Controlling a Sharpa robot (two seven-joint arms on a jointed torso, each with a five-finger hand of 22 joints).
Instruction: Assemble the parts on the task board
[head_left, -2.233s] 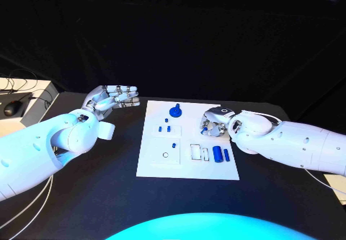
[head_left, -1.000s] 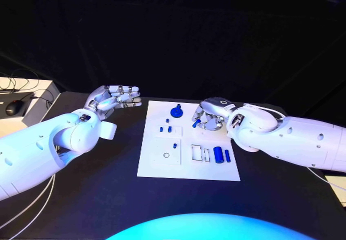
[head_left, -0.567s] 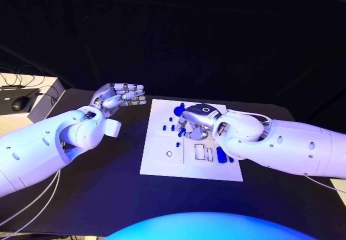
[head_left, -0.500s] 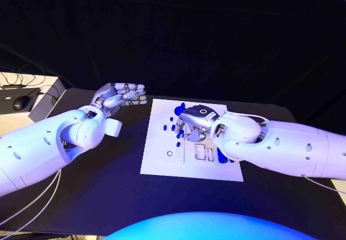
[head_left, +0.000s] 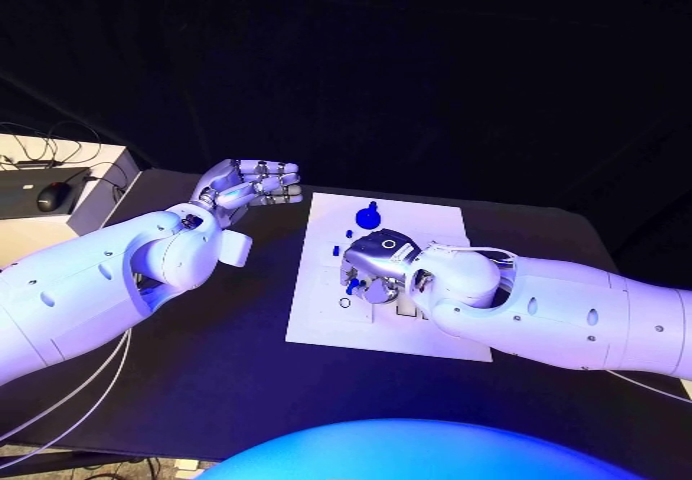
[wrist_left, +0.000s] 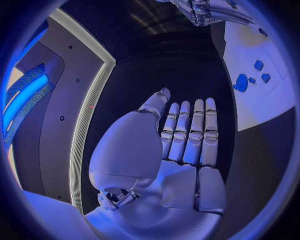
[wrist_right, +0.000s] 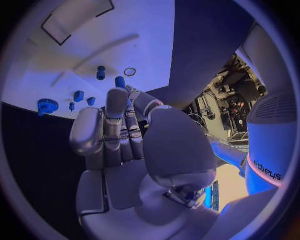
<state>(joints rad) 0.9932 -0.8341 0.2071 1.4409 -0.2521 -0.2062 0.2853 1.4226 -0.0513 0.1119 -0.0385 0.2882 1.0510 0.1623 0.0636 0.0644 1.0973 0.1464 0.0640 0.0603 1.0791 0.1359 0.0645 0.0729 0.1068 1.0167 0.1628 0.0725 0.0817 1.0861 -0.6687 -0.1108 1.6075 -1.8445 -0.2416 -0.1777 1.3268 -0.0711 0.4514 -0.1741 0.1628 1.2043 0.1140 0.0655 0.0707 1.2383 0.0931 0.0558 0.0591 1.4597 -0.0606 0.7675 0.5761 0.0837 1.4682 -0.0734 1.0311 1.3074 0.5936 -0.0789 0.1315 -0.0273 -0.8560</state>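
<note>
Right hand: silver many-fingered right hand (head_left: 378, 268) hangs low over the middle of the white rectangular task board (head_left: 329, 327), fingers drawn together around a small blue cylindrical peg (wrist_right: 120, 81) pinched at the fingertips (wrist_right: 117, 96).
Left hand: silver many-fingered left hand (head_left: 248, 184) is raised off the board's far-left corner, fingers straight and side by side, holding nothing.
Parts: a blue knobbed part (head_left: 368, 215) stands near the board's far edge; small blue studs (wrist_right: 79, 95) and a thin ring (wrist_right: 130, 71) lie on the white surface.
Risk, slip: the peg looks held only at its end, so a tilt on contact could twist it out.
Risk, misalignment: the ring it is nearing still shows in the head view, but a peg set off-centre could jam or skid.
Risk, knock: the fingers pass close to loose parts and could sweep them aside.
</note>
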